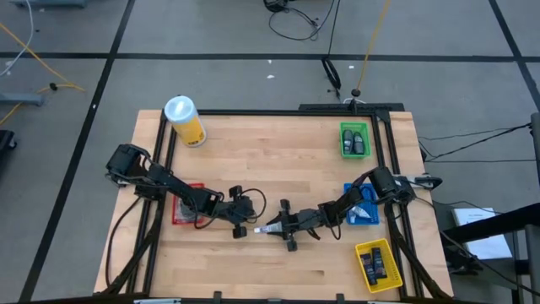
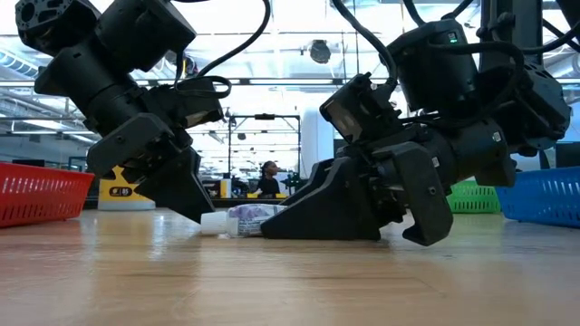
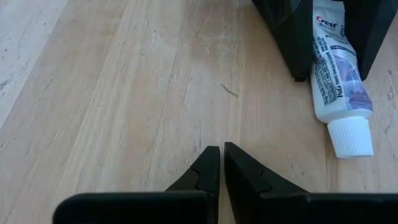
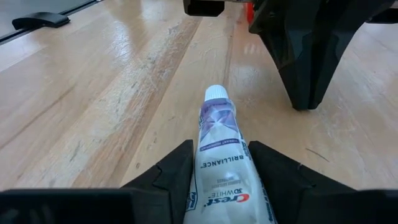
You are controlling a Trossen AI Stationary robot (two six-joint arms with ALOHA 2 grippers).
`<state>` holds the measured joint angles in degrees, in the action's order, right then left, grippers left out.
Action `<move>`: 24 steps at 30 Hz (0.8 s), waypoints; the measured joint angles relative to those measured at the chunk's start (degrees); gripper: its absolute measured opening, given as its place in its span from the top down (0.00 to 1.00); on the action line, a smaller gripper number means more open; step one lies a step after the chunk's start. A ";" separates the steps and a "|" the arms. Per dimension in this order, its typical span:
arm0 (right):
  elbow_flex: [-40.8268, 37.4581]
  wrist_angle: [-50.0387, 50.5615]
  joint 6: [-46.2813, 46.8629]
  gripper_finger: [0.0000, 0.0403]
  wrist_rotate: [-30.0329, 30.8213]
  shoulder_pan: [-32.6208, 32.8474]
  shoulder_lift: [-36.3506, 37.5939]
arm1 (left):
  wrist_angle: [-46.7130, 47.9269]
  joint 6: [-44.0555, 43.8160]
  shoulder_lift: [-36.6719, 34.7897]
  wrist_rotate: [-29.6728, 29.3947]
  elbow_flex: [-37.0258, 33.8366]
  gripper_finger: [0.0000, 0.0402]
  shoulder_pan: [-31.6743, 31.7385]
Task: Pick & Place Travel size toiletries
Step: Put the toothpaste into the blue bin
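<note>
A thin white-blue toothpaste tube [image 4: 219, 155] with a white cap [image 4: 216, 94] lies on the wooden table near its middle [image 1: 272, 228]. My right gripper [image 4: 217, 163] comes in low from the table's right and is shut on the tube. My left gripper [image 3: 221, 154] is shut and empty, its tips low over the table just left of the tube's cap [image 3: 351, 137]. In the low view both grippers stand close together, with the tube [image 2: 243, 219] between them. Small dark bottles sit in the green bin [image 1: 354, 140]. My right gripper pinches the toothpaste tube by its rear half [image 4: 214, 186], one finger [image 4: 171, 171] on each side. The fingers lie almost level along the tube, coming from the table's right. The cap end [image 2: 214, 224] points toward the left gripper and rests on or just above the table.
A red bin [image 1: 187, 205] lies under the left arm. A blue bin [image 1: 364, 211] and a yellow bin [image 1: 377, 263] with dark items sit on the right side. A big yellow canister with a white lid [image 1: 186, 121] stands at the far left corner.
</note>
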<state>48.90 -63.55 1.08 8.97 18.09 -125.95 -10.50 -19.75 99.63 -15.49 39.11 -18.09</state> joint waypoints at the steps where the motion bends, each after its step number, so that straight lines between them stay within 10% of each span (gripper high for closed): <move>1: 0.00 -0.02 0.00 0.65 0.00 0.00 0.00 | 0.00 0.00 0.00 0.00 0.00 0.95 0.00; 17: -0.80 1.38 1.25 0.65 -0.07 0.31 6.14 | 0.13 -0.02 0.00 0.04 0.00 0.95 0.00; 24: -0.73 27.92 1.69 0.65 7.97 4.13 23.44 | 0.33 -0.28 0.00 0.01 0.00 0.95 -0.02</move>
<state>48.17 -35.63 2.77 16.94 22.22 -102.52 -10.17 -20.03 99.63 -15.47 39.11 -18.10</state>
